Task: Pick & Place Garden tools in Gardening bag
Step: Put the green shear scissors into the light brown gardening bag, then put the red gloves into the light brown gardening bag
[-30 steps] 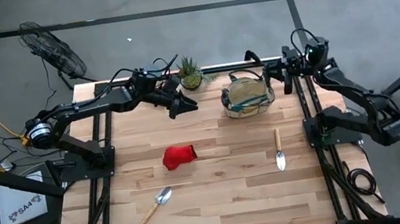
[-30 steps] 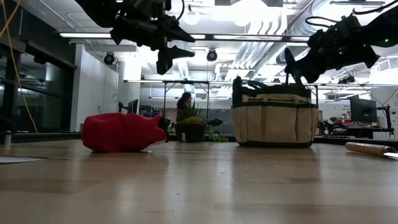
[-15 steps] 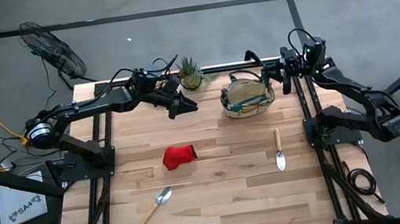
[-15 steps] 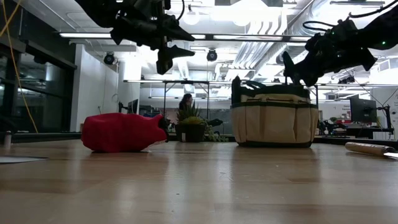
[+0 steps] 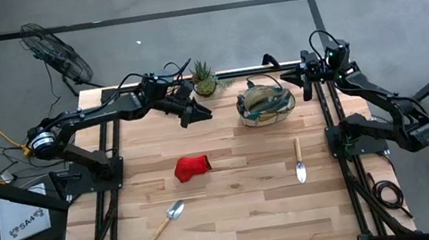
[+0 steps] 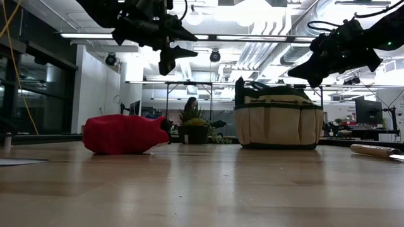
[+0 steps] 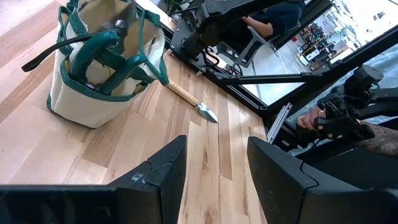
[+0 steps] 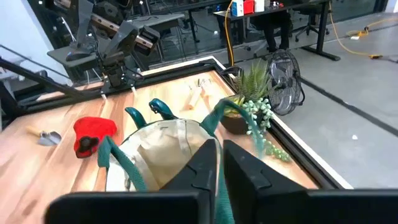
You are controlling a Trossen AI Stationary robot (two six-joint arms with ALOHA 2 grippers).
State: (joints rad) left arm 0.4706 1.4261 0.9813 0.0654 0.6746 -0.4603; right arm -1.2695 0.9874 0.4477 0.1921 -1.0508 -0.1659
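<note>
The tan gardening bag (image 5: pixel 266 104) with green trim stands on its base at the far right of the table. Teal shear handles (image 8: pixel 149 112) stick up out of it. The red glove (image 5: pixel 192 168) lies mid-table. One trowel (image 5: pixel 298 161) lies at the right and another (image 5: pixel 168 219) at the near left. My left gripper (image 5: pixel 201 113) hangs open and empty in the air left of the bag. My right gripper (image 5: pixel 304 83) is just above the bag's right rim, its fingers (image 8: pixel 205 163) shut to a slit in which a green strip (image 8: pixel 220 198) shows. My right gripper comes at the bag's right rim about level, from the table's right. The bag's green loop handle (image 8: pixel 211 118) runs up to its fingertips. I cannot tell whether the fingers touch it.
A spiky potted plant (image 5: pixel 204 77) stands at the far edge between the two grippers. The table's middle and near part hold only the glove and the two trowels. A person sits in the room beyond the table (image 7: pixel 267 18).
My right gripper has closed further. The bag's mouth has changed shape: from above its tan top showed before, and its inside with teal parts shows now.
</note>
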